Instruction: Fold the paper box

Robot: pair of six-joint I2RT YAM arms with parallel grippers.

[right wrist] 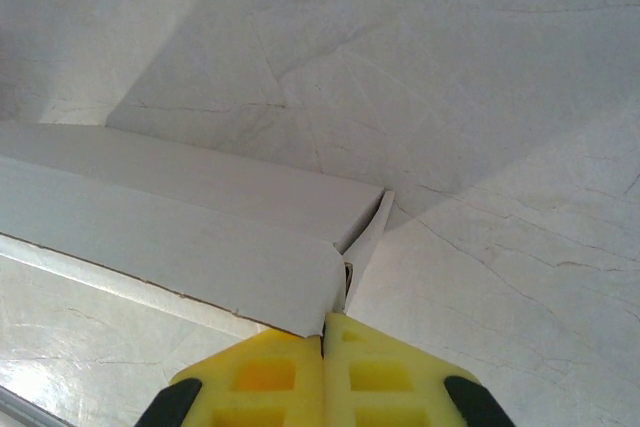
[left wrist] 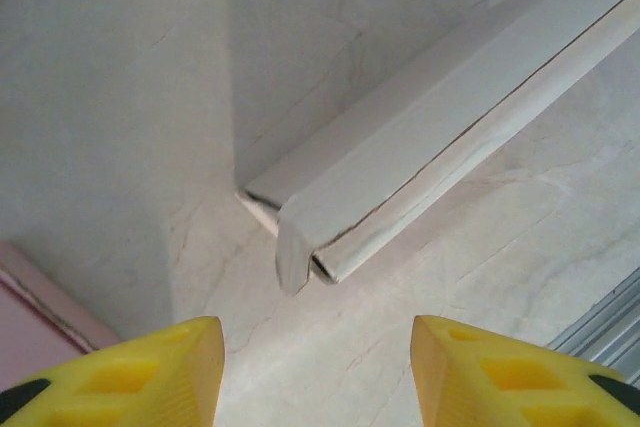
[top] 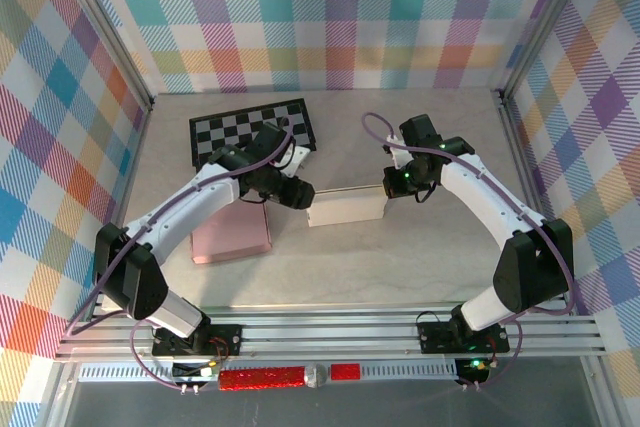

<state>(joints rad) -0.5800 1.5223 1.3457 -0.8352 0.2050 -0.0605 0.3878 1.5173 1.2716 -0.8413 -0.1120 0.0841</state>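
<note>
The white paper box (top: 345,209) lies flat in the middle of the table, long side running left to right. My left gripper (top: 300,194) is open just off its left end. In the left wrist view the yellow fingers (left wrist: 150,377) stand apart with bare table between them, and a small flap droops over the near corner of the paper box (left wrist: 400,162) a little ahead of the left gripper (left wrist: 315,347). My right gripper (top: 390,184) is shut at the box's right end. Its closed tips (right wrist: 325,332) touch the loose end flaps of the paper box (right wrist: 200,237).
A flat pink box (top: 232,235) lies under my left forearm, and its corner shows at the left edge (left wrist: 30,337). A black-and-white checkerboard (top: 252,127) lies at the back left. An aluminium rail (top: 330,332) runs along the near table edge.
</note>
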